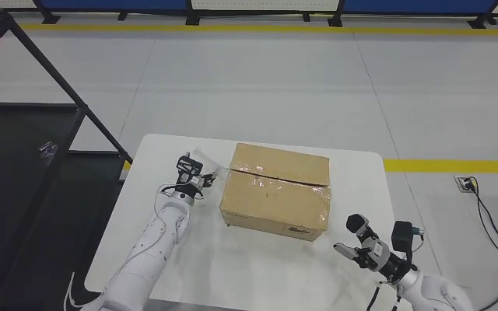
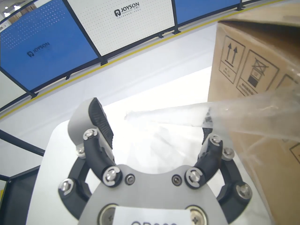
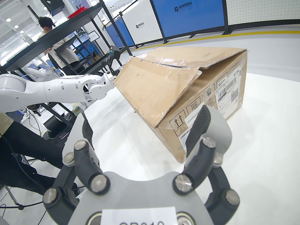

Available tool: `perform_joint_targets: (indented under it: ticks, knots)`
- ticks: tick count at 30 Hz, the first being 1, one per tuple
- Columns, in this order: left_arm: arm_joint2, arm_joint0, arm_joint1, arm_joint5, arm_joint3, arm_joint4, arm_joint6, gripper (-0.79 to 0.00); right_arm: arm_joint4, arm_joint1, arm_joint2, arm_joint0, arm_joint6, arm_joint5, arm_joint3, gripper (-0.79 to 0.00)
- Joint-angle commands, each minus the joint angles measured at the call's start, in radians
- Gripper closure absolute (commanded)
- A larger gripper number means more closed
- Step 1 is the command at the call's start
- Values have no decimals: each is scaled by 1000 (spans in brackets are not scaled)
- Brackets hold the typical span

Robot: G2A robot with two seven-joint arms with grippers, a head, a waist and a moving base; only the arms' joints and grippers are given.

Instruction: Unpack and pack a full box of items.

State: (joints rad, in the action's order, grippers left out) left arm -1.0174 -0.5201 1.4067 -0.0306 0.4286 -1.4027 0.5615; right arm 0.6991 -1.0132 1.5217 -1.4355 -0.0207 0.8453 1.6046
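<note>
A brown cardboard box [image 1: 276,190] lies in the middle of the white table [image 1: 233,264]. Its top flaps are down, with glossy tape along the seam. In the right wrist view the box's [image 3: 187,83] flaps gape a little at the near corner. My left gripper [image 1: 194,172] hovers at the box's left end, open. A strip of clear tape [image 2: 175,115] runs from the box [image 2: 257,71] across the left gripper [image 2: 152,113] and clings to one finger. My right gripper [image 1: 350,237] stands open off the box's front right corner, with nothing between the right gripper's [image 3: 144,115] fingers.
A black metal rack [image 1: 47,155] stands just left of the table. Bare table surface lies in front of the box and to its left. Blue and white fence panels [image 2: 117,19] line the far side of the floor.
</note>
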Motion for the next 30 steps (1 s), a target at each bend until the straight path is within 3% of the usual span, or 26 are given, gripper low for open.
perform_joint_targets:
  ticks: [1, 16, 30]
  knots:
    - [-4, 9, 4, 22, -21, 9, 24, -785, -3, -1, -3, 6, -6, 0, -3, -785]
    - [-54, -31, -14, 84, -62, 41, 140, -785, -11, -5, -38, 66, -36, 36, -38, -785]
    - [-129, -98, -52, 105, -37, 93, 141, -785, -8, -8, -66, 104, -61, 49, -53, -785]
